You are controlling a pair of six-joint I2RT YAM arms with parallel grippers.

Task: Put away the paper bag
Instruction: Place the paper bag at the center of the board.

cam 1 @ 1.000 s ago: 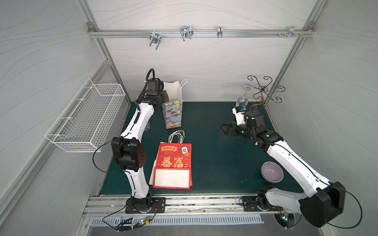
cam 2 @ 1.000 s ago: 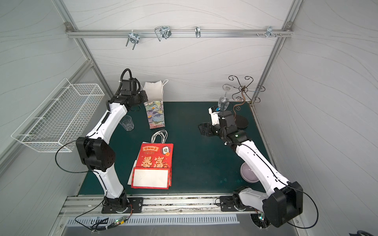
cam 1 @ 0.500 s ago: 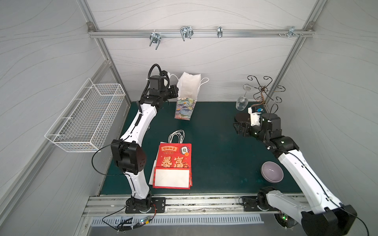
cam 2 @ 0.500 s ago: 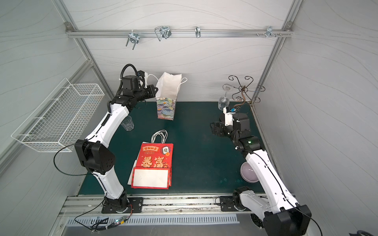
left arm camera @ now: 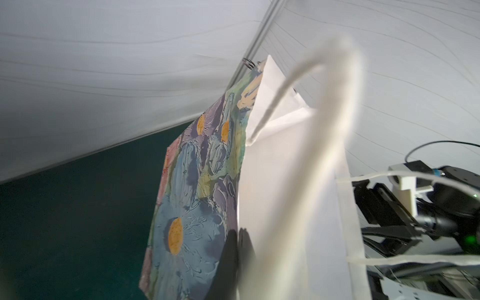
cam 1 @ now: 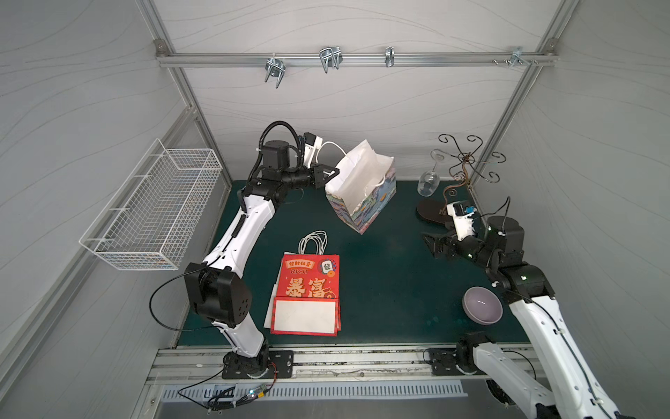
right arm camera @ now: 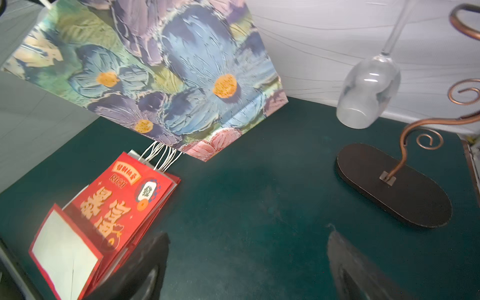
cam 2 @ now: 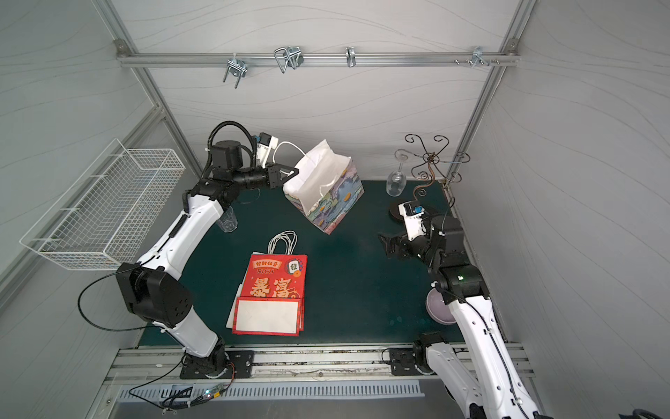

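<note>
Above the far edge of the dark green counter [cam 1: 380, 283], the blue-flowered paper bag with white cord handles [cam 1: 366, 208] hangs tilted, its rim pinched in the closed left claw [cam 1: 330, 173]. Near the right edge, the right claw [cam 1: 430, 246] gapes wide, empty.

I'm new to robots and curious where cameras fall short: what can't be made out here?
- Bag handle: blurred, too near the lens, left wrist view.
- Bowl: partly behind the right arm, in a top view.
- Tumbler: rim under the left arm, in a top view.
- Red bags: stack too thin to count, both top views.
- Right hand: fingers blurred, cut by the frame edge, right wrist view.
</note>
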